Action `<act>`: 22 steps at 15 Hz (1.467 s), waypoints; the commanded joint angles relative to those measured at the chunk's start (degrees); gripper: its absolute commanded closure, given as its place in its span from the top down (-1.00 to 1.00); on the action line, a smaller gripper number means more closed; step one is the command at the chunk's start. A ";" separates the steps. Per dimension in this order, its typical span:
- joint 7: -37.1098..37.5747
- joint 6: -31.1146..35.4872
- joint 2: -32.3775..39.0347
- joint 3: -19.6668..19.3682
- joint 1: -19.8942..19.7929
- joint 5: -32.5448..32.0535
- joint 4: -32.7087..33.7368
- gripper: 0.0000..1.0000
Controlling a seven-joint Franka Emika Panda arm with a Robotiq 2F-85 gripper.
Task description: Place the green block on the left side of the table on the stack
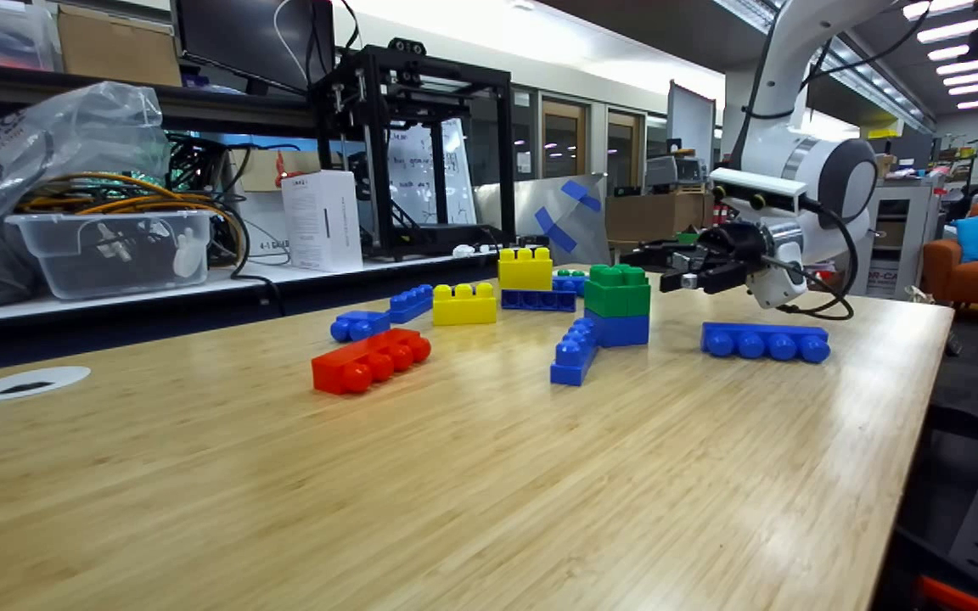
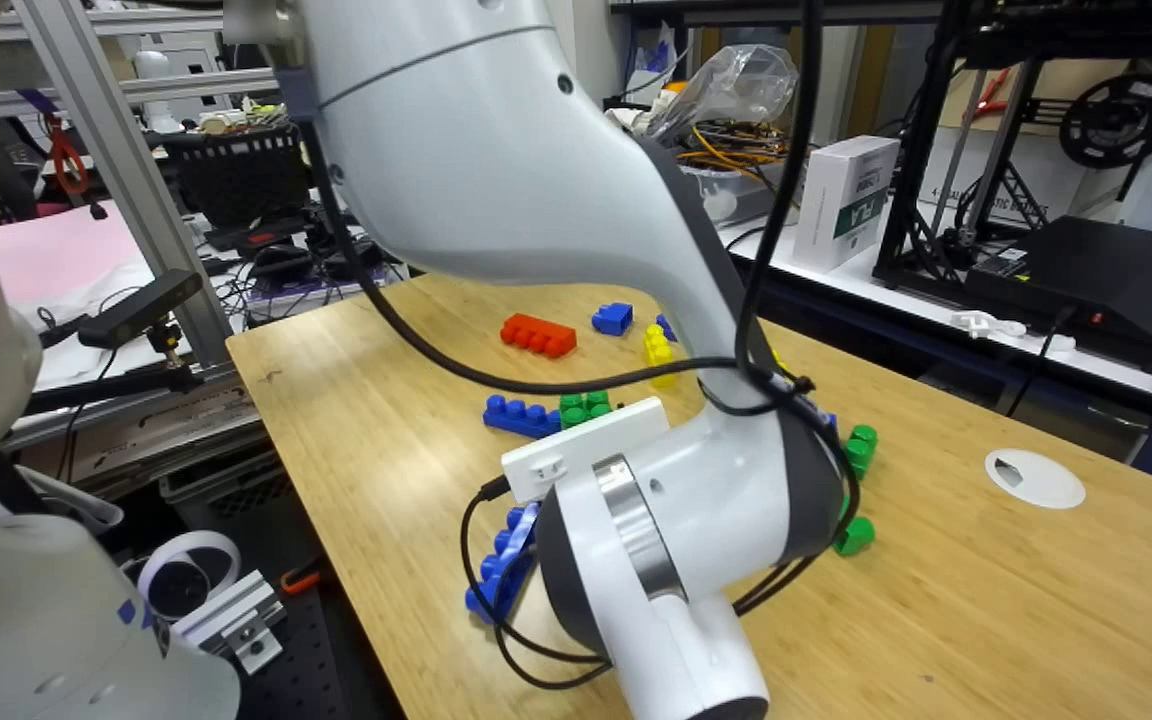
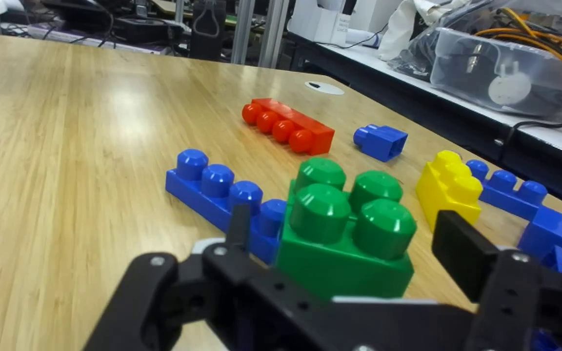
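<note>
Parted jaws face the stack (image 1: 617, 305); box (image 2: 846, 205) reads "PLA".

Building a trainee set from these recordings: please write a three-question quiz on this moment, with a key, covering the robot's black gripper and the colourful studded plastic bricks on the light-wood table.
1. Multiple choice: which colour forms the bottom of the tall green-topped stack of studded plastic bricks, seen in an exterior view?
a) yellow
b) blue
c) red
2. True or false: the black two-fingered gripper is open.
3. Count: how many round studs show on the long red plastic brick in the wrist view?

Key:
1. b, blue.
2. True; the wrist view shows a gap on each side of the stack.
3. Four, in a single row.
</note>
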 commanded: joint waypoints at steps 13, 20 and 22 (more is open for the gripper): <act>-4.90 18.87 -26.04 2.57 1.25 -24.60 -5.28 1.00; -8.88 22.29 -32.14 6.43 1.82 -37.71 -5.74 1.00; -9.25 22.76 -33.16 7.49 2.13 -40.44 -5.58 1.00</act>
